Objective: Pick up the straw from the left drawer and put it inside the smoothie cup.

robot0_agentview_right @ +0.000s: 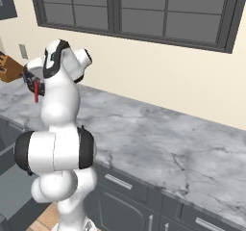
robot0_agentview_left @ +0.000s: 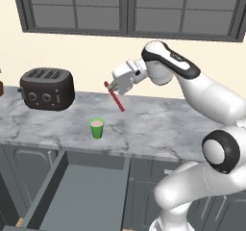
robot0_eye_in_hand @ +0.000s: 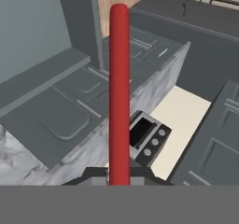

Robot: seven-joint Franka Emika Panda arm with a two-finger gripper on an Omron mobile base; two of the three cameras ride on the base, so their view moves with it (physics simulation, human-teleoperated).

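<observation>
Marble counter (robot0_agentview_left: 158,124) carries the smoothie cup (robot0_agentview_left: 97,128) near its front edge; above it the gripper (robot0_agentview_left: 113,87) — fingers clamped on the straw (robot0_agentview_left: 115,99) — holds it tilted; left drawer (robot0_agentview_left: 77,196) open below.

Both base views look down from behind the arm onto the marble counter (robot0_agentview_left: 158,129) (opposite sides); the hand view looks along the straw (robot0_eye_in_hand: 119,92).

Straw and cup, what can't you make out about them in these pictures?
- Straw in the right base view: the arm hides most of it.
- Cup: too small to judge how full it is.
</observation>
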